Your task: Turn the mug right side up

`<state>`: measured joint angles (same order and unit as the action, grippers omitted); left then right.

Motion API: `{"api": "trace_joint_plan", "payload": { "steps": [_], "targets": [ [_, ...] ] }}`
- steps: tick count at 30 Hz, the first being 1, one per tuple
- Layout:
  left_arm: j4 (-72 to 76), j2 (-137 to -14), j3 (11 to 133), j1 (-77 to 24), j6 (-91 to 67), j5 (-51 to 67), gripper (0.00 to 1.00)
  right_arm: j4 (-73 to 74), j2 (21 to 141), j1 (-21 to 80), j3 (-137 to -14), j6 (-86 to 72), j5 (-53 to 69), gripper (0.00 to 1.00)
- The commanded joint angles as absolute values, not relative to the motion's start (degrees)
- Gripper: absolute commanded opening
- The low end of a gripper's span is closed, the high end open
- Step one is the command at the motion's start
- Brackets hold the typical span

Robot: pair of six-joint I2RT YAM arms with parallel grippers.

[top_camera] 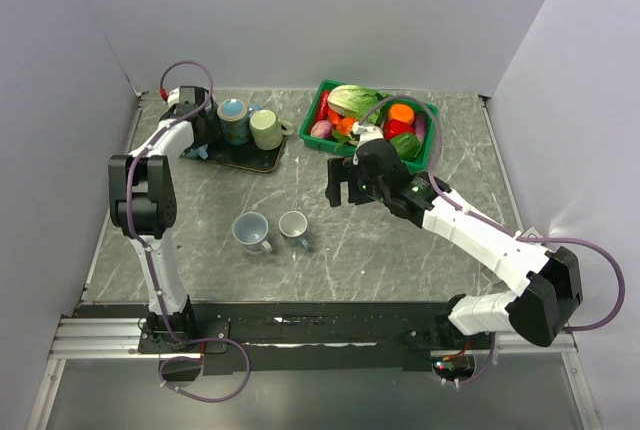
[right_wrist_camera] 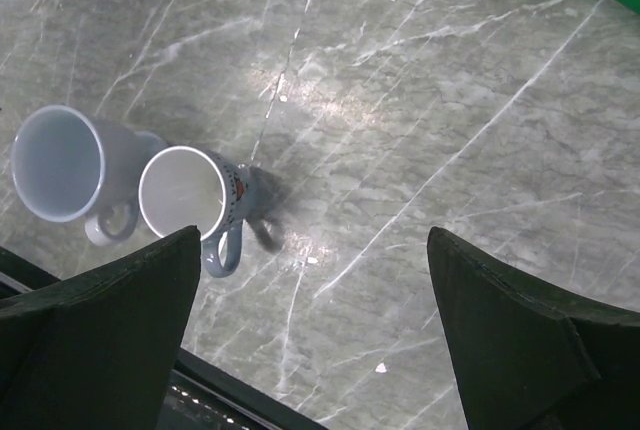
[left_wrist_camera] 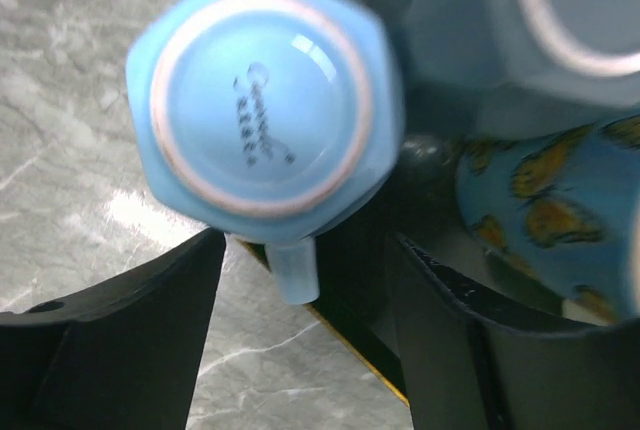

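Note:
A light blue mug [left_wrist_camera: 265, 100] stands upside down on the corner of a dark tray [left_wrist_camera: 352, 342], base up, its handle [left_wrist_camera: 294, 270] pointing into the gap between my left jaws. My left gripper [left_wrist_camera: 300, 350] is open and empty, its fingers [left_wrist_camera: 120, 340] just short of the mug. In the top view the left gripper [top_camera: 200, 136] hangs over the tray's [top_camera: 262, 163] left end and hides most of that mug. My right gripper [top_camera: 345, 186] is open and empty above the middle of the table; it also shows in the right wrist view [right_wrist_camera: 310, 350].
A blue patterned mug [top_camera: 233, 120] and a cream mug [top_camera: 266, 130] stand on the tray. Two upright mugs, a white one [top_camera: 250, 232] and a printed one [top_camera: 293, 225], stand on the table front centre. A green basket [top_camera: 322, 102] of vegetables sits at the back.

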<state>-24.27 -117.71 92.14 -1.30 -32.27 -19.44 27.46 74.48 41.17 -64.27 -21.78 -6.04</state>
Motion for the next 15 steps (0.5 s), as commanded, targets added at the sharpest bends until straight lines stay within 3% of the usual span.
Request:
{"api": "trace_joint_plan", "payload": {
  "steps": [1, 15],
  "targets": [
    [-22.94, -114.70, 90.44, -1.14, -32.34, -21.01, 0.70, 26.19, 74.27, 40.17, -65.21, -21.18, -4.66, 1.00],
    [-22.94, -114.61, 90.79, -1.14, -34.01, -22.32, 0.61, 26.37, 74.62, 39.38, -65.13, -22.59, -4.74, 1.00]
  ]
}}
